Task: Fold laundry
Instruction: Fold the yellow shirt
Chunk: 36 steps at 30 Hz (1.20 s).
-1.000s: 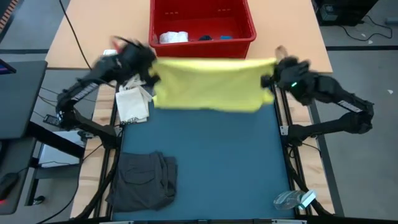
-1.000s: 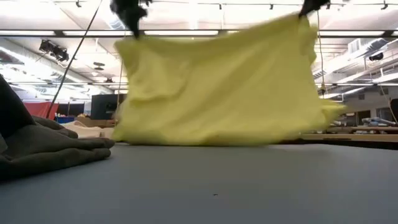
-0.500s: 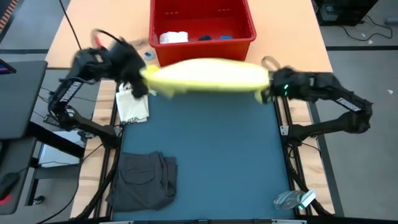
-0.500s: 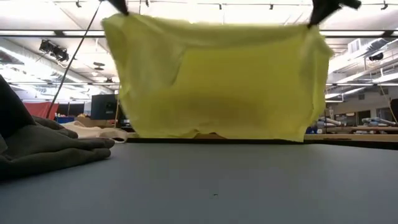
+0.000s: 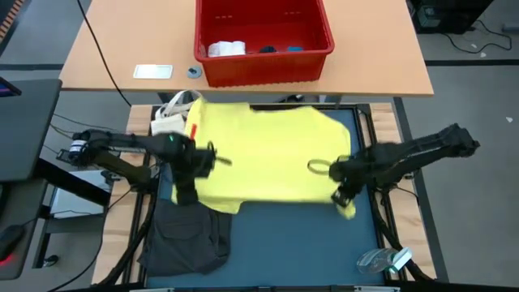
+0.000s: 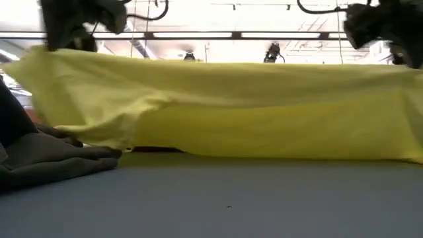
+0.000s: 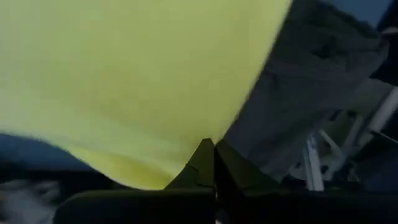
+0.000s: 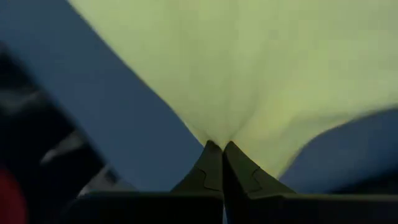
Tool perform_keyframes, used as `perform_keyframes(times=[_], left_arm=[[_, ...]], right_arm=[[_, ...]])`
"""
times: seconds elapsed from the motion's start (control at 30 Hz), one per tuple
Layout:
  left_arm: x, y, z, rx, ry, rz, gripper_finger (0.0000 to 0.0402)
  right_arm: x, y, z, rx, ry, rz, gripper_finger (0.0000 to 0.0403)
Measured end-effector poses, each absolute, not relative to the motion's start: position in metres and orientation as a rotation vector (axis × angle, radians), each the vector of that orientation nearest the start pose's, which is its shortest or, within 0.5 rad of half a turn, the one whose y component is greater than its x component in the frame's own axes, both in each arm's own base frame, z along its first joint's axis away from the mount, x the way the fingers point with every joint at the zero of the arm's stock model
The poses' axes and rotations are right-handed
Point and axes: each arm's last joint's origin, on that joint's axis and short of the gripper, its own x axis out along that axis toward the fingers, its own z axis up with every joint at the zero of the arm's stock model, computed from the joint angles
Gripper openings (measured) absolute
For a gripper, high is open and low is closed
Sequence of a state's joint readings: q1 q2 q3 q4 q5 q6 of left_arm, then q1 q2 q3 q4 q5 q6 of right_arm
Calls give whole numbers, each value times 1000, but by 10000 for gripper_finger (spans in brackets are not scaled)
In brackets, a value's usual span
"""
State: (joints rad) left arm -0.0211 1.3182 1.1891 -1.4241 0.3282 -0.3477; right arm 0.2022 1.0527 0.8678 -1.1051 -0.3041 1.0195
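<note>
Yellow T-shirt (image 5: 268, 154) spread wide and rumpled over the blue table (image 5: 284, 243), just in front of the red basket (image 5: 263, 36) holding a white cloth (image 5: 227, 49) and small blue piece (image 5: 293, 49), left pincer (image 5: 185, 195) and right pincer (image 5: 340, 195) each pinching a near corner, dark grey garment (image 5: 190, 235) beside the shirt's left corner.

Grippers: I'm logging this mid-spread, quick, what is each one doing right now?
Left tool: shut on the yellow T-shirt, near the dark grey garment.
Right tool: shut on the yellow T-shirt's other edge.
</note>
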Motion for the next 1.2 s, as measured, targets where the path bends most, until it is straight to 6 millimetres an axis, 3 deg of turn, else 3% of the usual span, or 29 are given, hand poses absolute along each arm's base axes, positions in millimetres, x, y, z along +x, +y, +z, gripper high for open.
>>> perform_keyframes(times=[0.17, 0.3, 0.43, 0.63, 0.87, 1.03, 1.2], left_arm=[[212, -37, 265, -536, 1553, -73, 0], [215, -31, 261, -489, 1515, 21, 0], [217, -6, 260, -429, 1468, 158, 0], [215, 48, 258, -373, 1426, 267, 0], [199, 103, 227, -419, 1390, 364, 0], [190, 125, 212, -453, 1312, 446, 15], [188, 131, 212, -451, 1291, 482, 62]], right_arm=[[162, 58, 227, 980, 1451, -172, 0], [160, 49, 221, 974, 1451, -237, 0], [162, 30, 218, 971, 1405, -325, 0], [161, -12, 208, 978, 1301, -510, 0], [150, -61, 185, 1025, 1239, -664, 8], [150, -82, 177, 1022, 1196, -677, 40], [151, -93, 187, 1012, 1154, -697, 98]])
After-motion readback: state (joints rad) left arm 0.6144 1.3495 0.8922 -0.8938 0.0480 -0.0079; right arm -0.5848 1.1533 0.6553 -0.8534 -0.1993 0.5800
